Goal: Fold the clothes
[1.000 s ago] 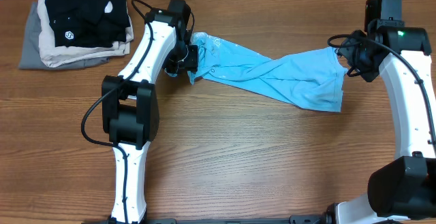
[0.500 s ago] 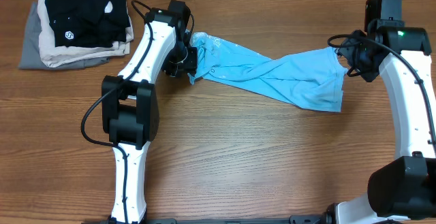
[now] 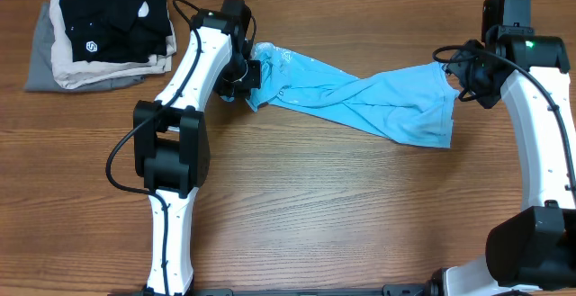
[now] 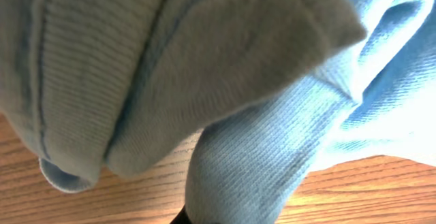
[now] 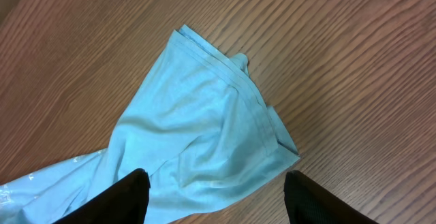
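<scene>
The light sky-blue T-shirt (image 3: 360, 98) lies twisted and stretched across the far middle of the table. My left gripper (image 3: 252, 76) is at its left end, and blue fabric (image 4: 225, 81) fills the left wrist view and drapes over the finger; it looks shut on the shirt. My right gripper (image 3: 463, 78) is at the shirt's right end. In the right wrist view its two black fingers (image 5: 216, 197) are spread wide above the shirt's hem (image 5: 204, 129), holding nothing.
A stack of folded garments (image 3: 99, 31), black with a white logo on top of beige and grey, sits at the far left corner. The wooden table (image 3: 342, 206) stretches toward the near edge. The two arm bases stand at the near left and near right.
</scene>
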